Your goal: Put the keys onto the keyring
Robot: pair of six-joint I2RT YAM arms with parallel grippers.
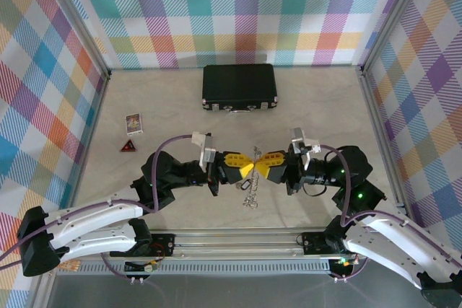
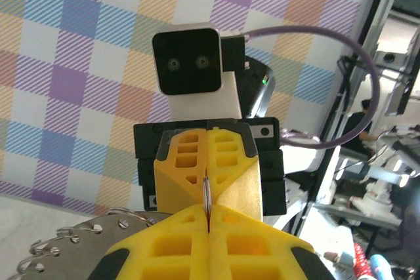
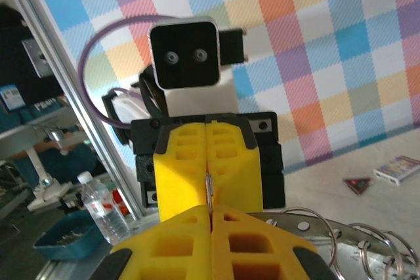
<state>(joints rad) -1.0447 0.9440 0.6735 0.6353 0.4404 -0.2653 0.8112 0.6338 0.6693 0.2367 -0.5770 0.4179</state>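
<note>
My left gripper [image 1: 247, 168] and right gripper [image 1: 260, 165] meet tip to tip above the middle of the table. Both are shut on one thin metal loop seen edge-on, the keyring [image 2: 207, 196], which bridges the small gap between the two pairs of yellow fingers [image 3: 209, 188]. The keys [image 1: 250, 194] hang as a silvery chain just below the meeting point. In the wrist views they show as a grey metal plate with wire rings, low left [image 2: 69, 240] and low right [image 3: 348, 235].
A black case [image 1: 239, 86] lies at the back centre. A small card box [image 1: 134, 123] and a red triangle [image 1: 128, 146] sit at the left, and show again as the box [image 3: 399, 167] and triangle [image 3: 358, 185].
</note>
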